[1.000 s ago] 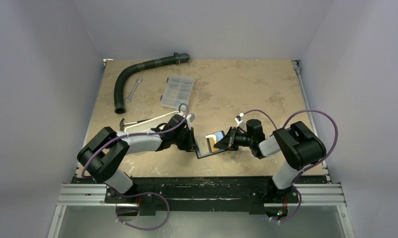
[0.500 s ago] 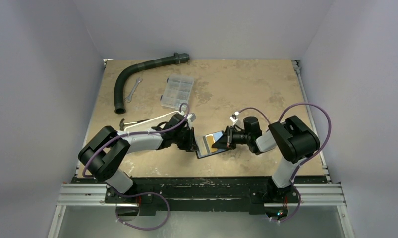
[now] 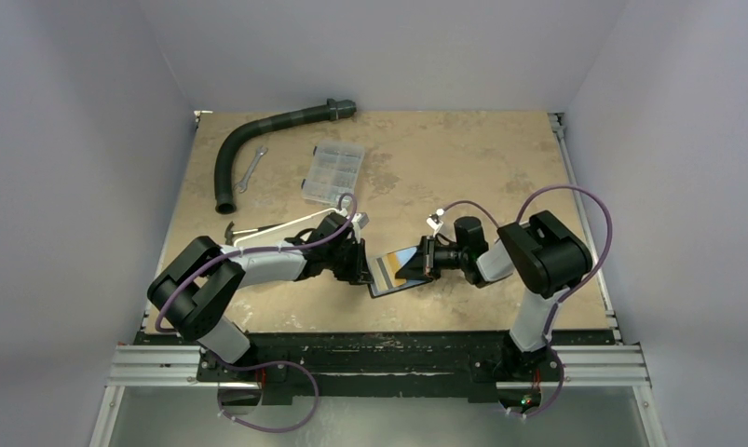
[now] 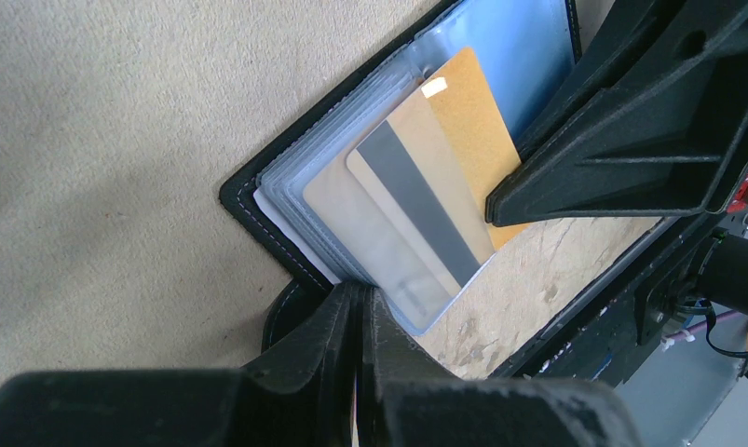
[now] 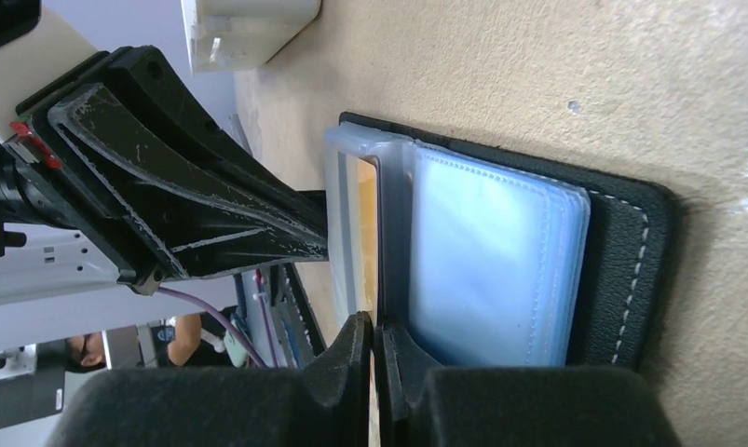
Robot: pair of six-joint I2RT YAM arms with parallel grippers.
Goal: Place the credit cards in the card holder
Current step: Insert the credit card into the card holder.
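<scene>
The black card holder (image 3: 395,273) lies open on the table between my grippers, its bluish clear sleeves (image 5: 486,261) fanned out. An orange-yellow credit card (image 4: 463,121) with a grey stripe sits partly inside one sleeve, edge-on in the right wrist view (image 5: 365,233). My left gripper (image 4: 360,293) is shut on the lower edge of the holder's sleeves and also shows in the top view (image 3: 360,265). My right gripper (image 5: 377,326) is barely open at the card's outer edge, to the holder's right (image 3: 428,261). Another, paler card is in the sleeves.
A black ribbed hose (image 3: 258,140), a small wrench (image 3: 251,169) and a clear compartment box (image 3: 333,172) lie at the back left. A small hammer (image 3: 244,230) lies beside the left arm. The table's front edge (image 3: 388,328) is just below the holder.
My right gripper has moved slightly left at the holder with the orange-yellow card, and its arm has shifted slightly with it. The left gripper has stayed put on the sleeves.
</scene>
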